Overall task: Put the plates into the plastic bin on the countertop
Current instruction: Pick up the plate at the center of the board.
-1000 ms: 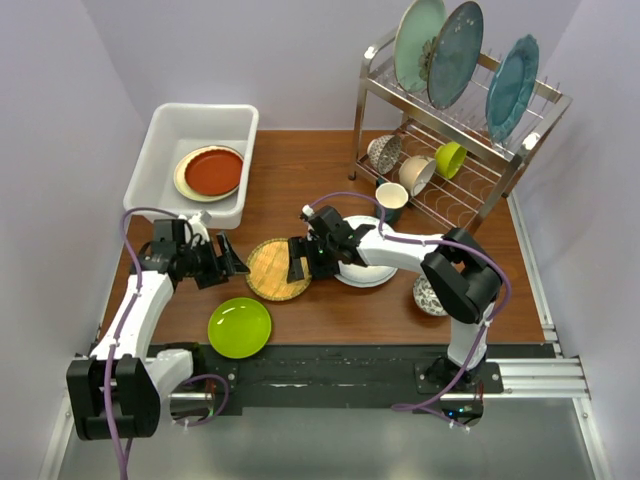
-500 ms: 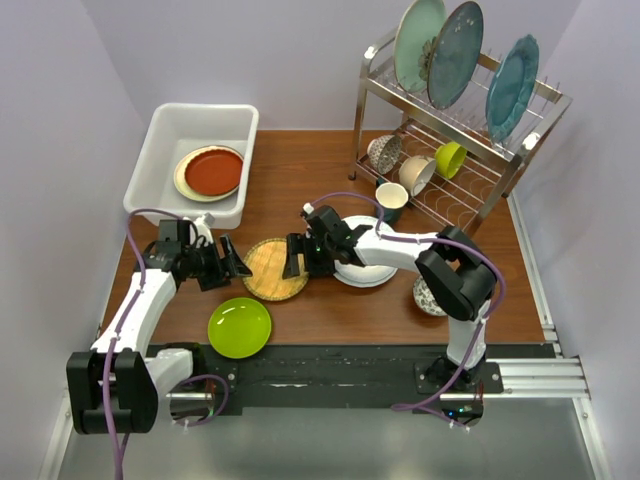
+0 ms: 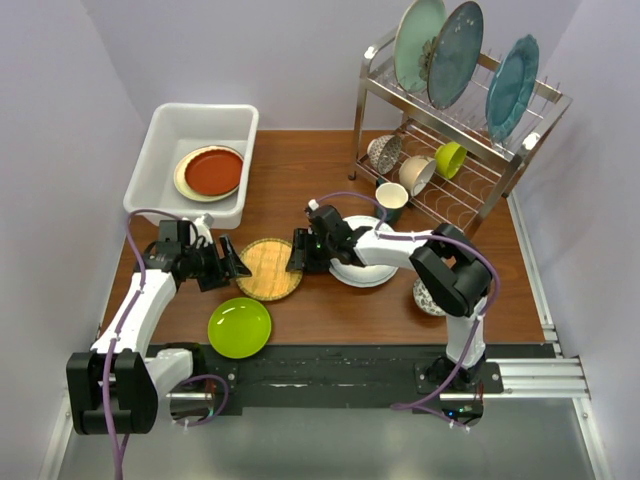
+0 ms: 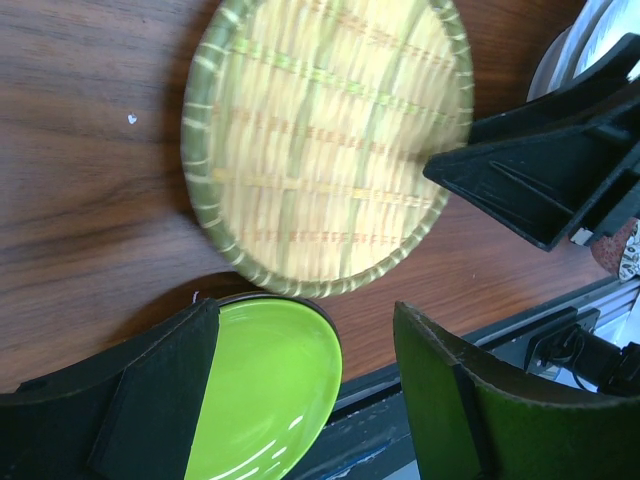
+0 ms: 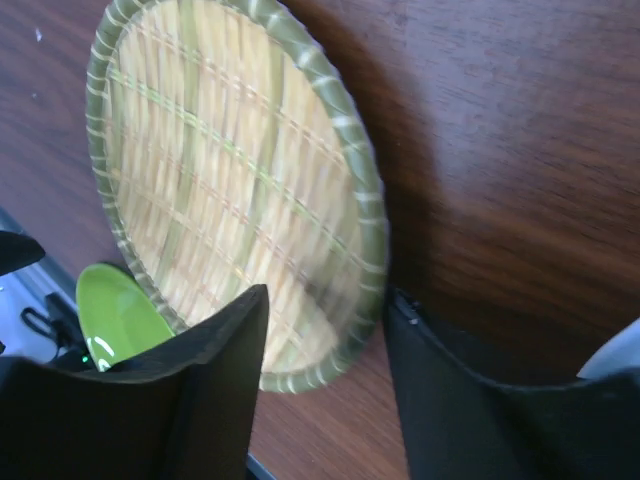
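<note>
The woven yellow plate (image 3: 268,270) lies flat on the countertop (image 3: 300,165) between my two grippers. My right gripper (image 3: 300,252) is open at its right rim, and in the right wrist view the rim (image 5: 350,230) lies between the jaws (image 5: 328,308). My left gripper (image 3: 226,262) is open and empty just left of the plate (image 4: 325,140), above the lime green plate (image 3: 240,327). The plastic bin (image 3: 170,130) at the back left holds a red-brown plate (image 3: 213,172) on a cream one. The white plate lies under my right arm.
A steel wire rack (image 3: 455,150) at the back right holds large teal and blue-grey plates, bowls and a lime cup. A dark mug (image 3: 391,200) stands in front of it. A patterned bowl (image 3: 428,296) sits by the right arm's elbow.
My right gripper has moved left, and the woven yellow plate has slid left with it, closer to my left gripper. The left arm has barely moved.
</note>
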Controlling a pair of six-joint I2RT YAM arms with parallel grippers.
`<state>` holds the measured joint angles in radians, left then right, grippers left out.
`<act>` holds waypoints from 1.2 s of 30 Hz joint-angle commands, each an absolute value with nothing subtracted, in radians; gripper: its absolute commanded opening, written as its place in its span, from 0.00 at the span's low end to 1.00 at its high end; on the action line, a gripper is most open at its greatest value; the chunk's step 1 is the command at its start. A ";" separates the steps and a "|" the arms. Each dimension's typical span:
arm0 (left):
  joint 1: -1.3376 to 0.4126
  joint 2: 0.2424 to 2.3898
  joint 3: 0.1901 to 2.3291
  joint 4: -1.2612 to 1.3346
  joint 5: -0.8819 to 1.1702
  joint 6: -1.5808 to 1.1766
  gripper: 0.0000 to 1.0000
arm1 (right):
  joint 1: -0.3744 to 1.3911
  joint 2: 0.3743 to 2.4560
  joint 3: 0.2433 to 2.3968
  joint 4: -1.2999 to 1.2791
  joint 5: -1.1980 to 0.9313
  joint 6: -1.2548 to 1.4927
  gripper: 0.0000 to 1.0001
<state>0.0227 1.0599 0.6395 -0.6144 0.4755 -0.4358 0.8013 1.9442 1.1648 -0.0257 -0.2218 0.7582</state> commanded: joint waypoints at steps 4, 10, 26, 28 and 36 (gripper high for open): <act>0.014 1.031 0.629 -0.586 0.469 -0.468 0.75 | 0.785 2.003 1.120 0.000 -0.225 0.792 0.38; 0.015 1.026 0.629 -0.587 0.465 -0.471 0.75 | 0.782 2.005 1.117 0.023 -0.232 0.793 0.10; 0.015 0.928 0.637 -0.574 0.451 -0.506 0.75 | 0.759 1.950 1.068 0.072 -0.233 0.805 0.00; 0.015 0.928 0.635 -0.575 0.449 -0.508 0.75 | 0.753 1.934 1.060 0.083 -0.233 0.807 0.00; 0.014 0.931 0.632 -0.591 0.390 -0.568 0.74 | 0.741 1.881 1.019 0.150 -0.255 0.825 0.00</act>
<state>0.0189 0.9390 0.6392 -0.5938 0.4343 -0.5205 0.7521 1.9232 1.0496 0.1726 -0.3050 0.8520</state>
